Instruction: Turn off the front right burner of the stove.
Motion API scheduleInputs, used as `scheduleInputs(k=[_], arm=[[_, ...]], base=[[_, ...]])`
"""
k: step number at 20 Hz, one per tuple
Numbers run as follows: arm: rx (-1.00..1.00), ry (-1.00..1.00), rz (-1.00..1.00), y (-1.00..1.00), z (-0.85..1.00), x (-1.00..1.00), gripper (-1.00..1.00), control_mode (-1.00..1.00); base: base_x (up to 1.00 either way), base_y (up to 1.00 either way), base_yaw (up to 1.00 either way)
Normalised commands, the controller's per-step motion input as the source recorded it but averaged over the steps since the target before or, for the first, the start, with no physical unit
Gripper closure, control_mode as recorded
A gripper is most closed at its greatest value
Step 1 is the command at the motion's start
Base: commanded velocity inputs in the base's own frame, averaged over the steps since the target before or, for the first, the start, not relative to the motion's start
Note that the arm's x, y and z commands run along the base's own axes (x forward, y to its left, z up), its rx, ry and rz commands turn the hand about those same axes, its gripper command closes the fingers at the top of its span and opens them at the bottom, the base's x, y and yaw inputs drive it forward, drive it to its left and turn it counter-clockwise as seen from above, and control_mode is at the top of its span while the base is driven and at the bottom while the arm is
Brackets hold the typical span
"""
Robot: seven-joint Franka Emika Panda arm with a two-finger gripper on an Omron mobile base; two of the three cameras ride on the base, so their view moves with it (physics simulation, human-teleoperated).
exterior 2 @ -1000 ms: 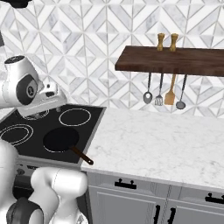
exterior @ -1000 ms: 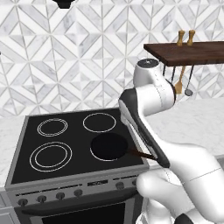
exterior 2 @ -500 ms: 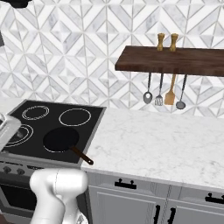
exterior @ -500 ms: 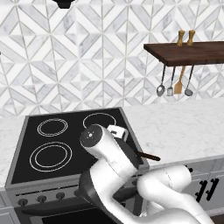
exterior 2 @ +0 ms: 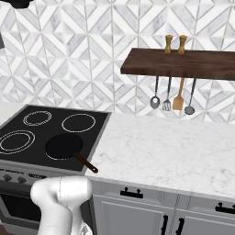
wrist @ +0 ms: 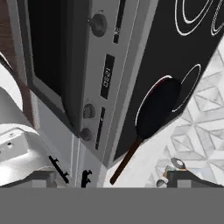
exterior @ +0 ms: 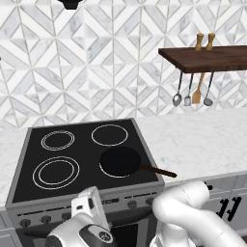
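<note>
Arm dropped lower before the stove [exterior: 82, 159].

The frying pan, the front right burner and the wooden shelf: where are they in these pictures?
frying pan [exterior: 120, 160]: left base view, middle of its black bowl.
front right burner [exterior: 102, 168]: left base view, white ring peeking out at the pan's left edge.
wooden shelf [exterior 2: 183, 63]: right base view, its front face.

The stove [exterior: 29, 202] has a black glass top and grey knob panel. A pan covers its front right burner [exterior: 103, 170].
</note>
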Motion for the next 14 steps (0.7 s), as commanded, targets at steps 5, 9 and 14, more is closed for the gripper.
scheduleInputs(k=[5,9,14], arm=[[-0.31,-0.02,0.24,0.07,-0.63,-0.01,-1.0,-1.0],[-0.08,-0.18,0.1,-0.28,-0.36,0.16,-1.0,-1.0],[-0.1,-0.19,0.02,-0.07,-0.36,0.19,-1.0,-1.0]], base=[[0.0,0.0,0.0],[0.0,0.0,0.0],[0.0,0.0,0.0]])
